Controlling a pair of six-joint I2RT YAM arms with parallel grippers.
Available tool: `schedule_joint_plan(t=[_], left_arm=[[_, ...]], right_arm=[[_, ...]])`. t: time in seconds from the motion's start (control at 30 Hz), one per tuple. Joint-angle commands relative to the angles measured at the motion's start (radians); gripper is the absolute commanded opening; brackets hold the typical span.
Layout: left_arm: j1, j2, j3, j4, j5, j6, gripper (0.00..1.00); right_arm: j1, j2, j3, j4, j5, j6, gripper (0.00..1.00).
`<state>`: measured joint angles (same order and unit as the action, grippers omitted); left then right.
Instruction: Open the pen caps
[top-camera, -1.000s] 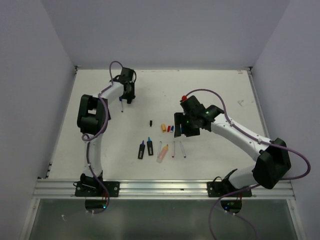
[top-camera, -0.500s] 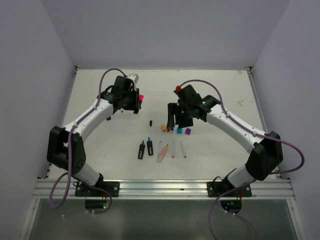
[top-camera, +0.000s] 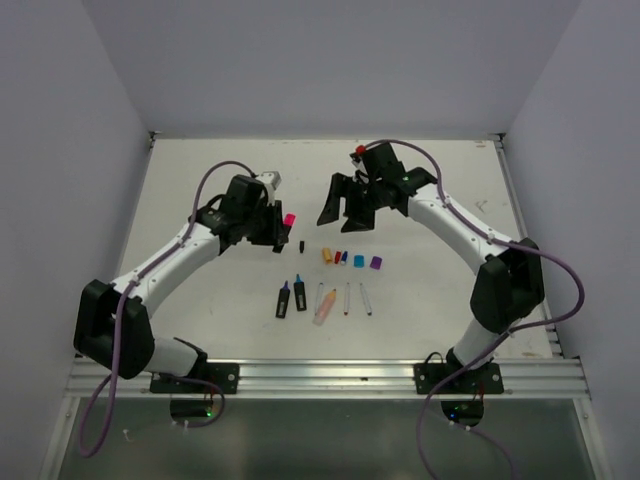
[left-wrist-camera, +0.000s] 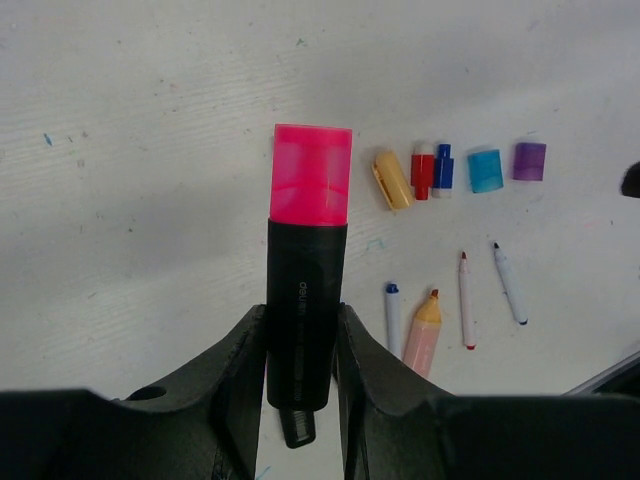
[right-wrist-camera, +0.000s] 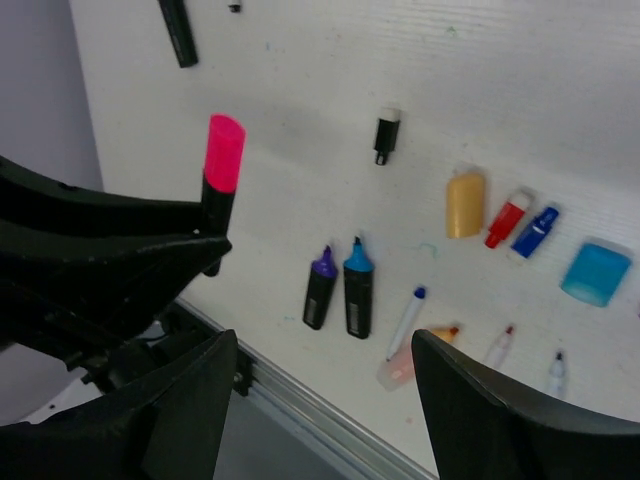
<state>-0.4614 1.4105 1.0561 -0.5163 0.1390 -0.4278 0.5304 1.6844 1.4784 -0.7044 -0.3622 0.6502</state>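
A: Left wrist view. Left hand (left-wrist-camera: 300, 335) is clamped on a highlighter (left-wrist-camera: 305, 290), pinched low on the black body. The pink cap (left-wrist-camera: 311, 175) is on, clear of the fingers, pointing to 12.

B: Right wrist view?

A: Right hand (right-wrist-camera: 322, 345) spread wide, empty. The cap sits at its 10 o'clock, outside the jaws.

B: Top view?

A: Hands near each other, apart. Loose caps (top-camera: 358, 260) lie in a row on the worktop (top-camera: 430, 300), at 5 o'clock from the pink one.

B: Advice?

A: Centre the jaws over pink only, never black. Pull straight along the body. The left grip looks short, so twisting may lever it loose.
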Motion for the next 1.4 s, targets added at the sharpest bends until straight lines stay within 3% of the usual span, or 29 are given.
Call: schedule_joint_plan(t=[0.0,0.3,0.87,0.97,1.07,1.17,1.2,1.23,1.3,1.33,1.37], left_arm=[[-0.01,-0.05,-0.005,0.024,0.04,-0.015,0.0],[-0.011,-0.08,-0.028,0.041,0.089,-0.017,0.0],[-0.014,-0.113,-0.045,0.056,0.123,-0.037,0.0],[-0.014,-0.119,-0.053,0.061,0.123,-0.039,0.0],[-0.013,-0.119,-0.057,0.065,0.128,-0.04,0.0],[-0.014,-0.119,-0.061,0.067,0.131,-0.039,0.0],[-0.014,-0.119,-0.061,0.067,0.129,-0.039,0.0],[-0.014,-0.117,-0.061,0.064,0.128,-0.039,0.0],[-0.013,-0.116,-0.061,0.056,0.123,-0.039,0.12],[-0.014,-0.116,-0.061,0.055,0.12,-0.04,0.3],[-0.014,-0.117,-0.061,0.052,0.117,-0.04,0.39]], right_arm=[[0.006,0.05,0.042,0.139,-0.162,0.092,0.74],[0.008,0.168,0.081,0.252,-0.224,0.199,0.7],[0.057,0.299,0.148,0.286,-0.251,0.227,0.56],[0.063,0.308,0.148,0.299,-0.264,0.23,0.48],[0.069,0.314,0.146,0.302,-0.267,0.226,0.34],[0.069,0.311,0.143,0.296,-0.261,0.217,0.06],[0.069,0.304,0.141,0.293,-0.264,0.212,0.0],[0.071,0.298,0.138,0.293,-0.264,0.212,0.0],[0.071,0.273,0.114,0.31,-0.268,0.212,0.0],[0.071,0.264,0.105,0.313,-0.274,0.213,0.0],[0.069,0.256,0.085,0.313,-0.28,0.218,0.0]])
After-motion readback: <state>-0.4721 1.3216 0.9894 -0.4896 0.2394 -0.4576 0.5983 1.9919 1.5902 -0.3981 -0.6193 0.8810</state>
